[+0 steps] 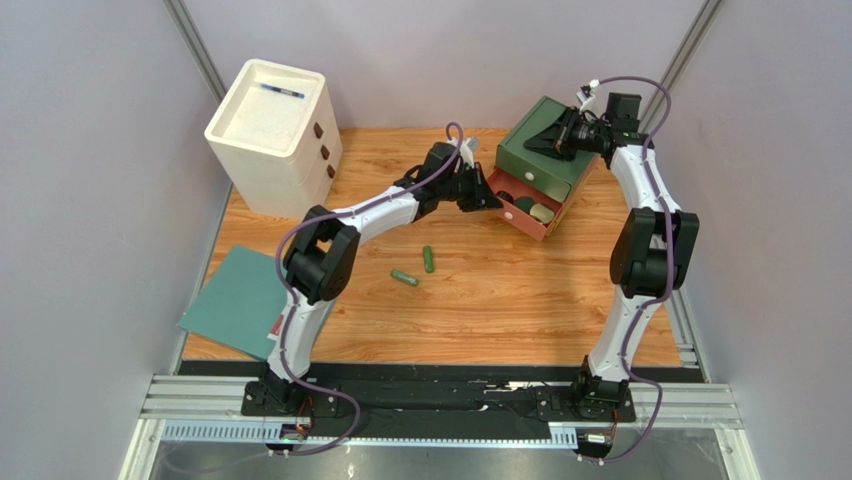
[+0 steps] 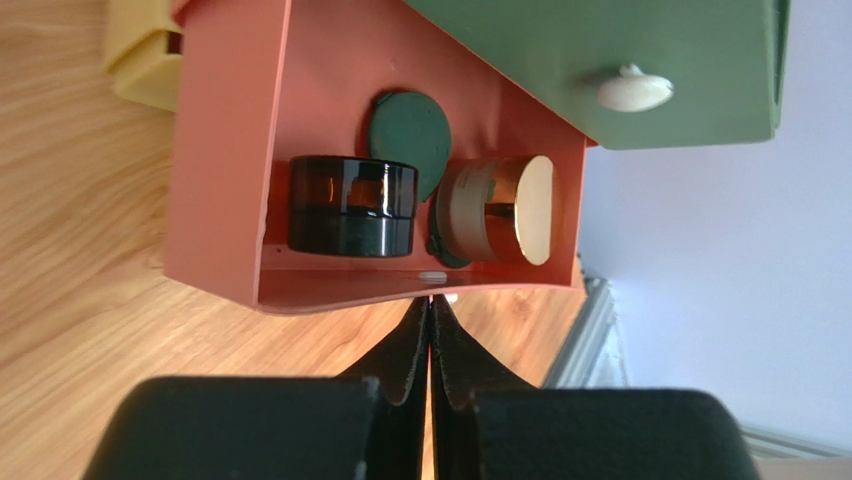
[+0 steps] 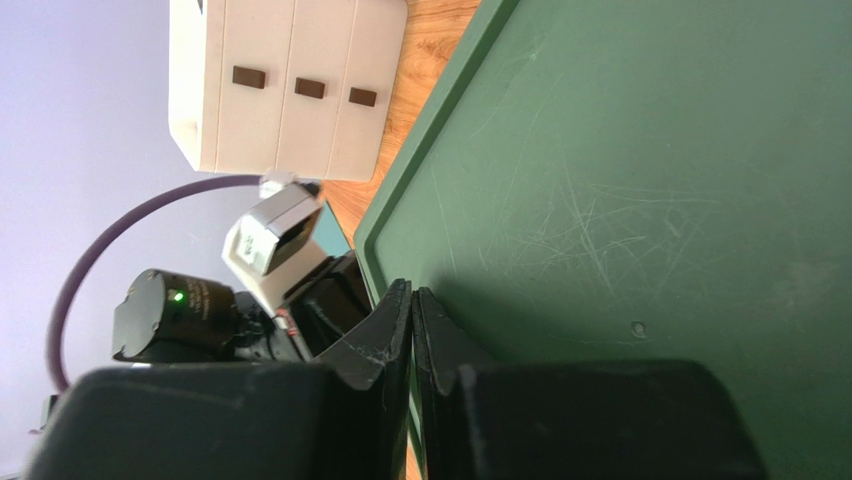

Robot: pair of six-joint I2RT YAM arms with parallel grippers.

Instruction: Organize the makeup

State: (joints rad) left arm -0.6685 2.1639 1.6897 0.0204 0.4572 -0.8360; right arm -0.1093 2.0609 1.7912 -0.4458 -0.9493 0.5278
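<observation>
Toward the upper right of the top view, a green box (image 1: 530, 150) stands on the wooden desk (image 1: 500, 310) with its salmon drawer (image 1: 535, 228) pulled open. The left hand (image 1: 478, 195) is at the drawer's left end. In the left wrist view its fingers are pressed together with nothing between them, and their tips lie against the drawer's outer wall (image 2: 215, 150). Four pieces of makeup sit inside the drawer: a dark jar (image 2: 352, 206) on the left, a dark green round jar (image 2: 410, 130) above it, a gold-topped beige jar (image 2: 495, 210) on the right, and another dark green round one partly hidden beneath it.

The right hand (image 1: 548, 140) rests on top of the green box. It is also closed and empty, with its fingertips (image 3: 398, 300) near the lid's edge.

At mid-frame, two green tubes (image 1: 428, 259) (image 1: 404, 277) lie on the bare desk near each other, well apart from the drawer. At upper left stands a white drawer unit (image 1: 275, 135) with a blue pen (image 1: 281, 92) on top. A teal sheet (image 1: 232, 300) overhangs the desk's left edge.
</observation>
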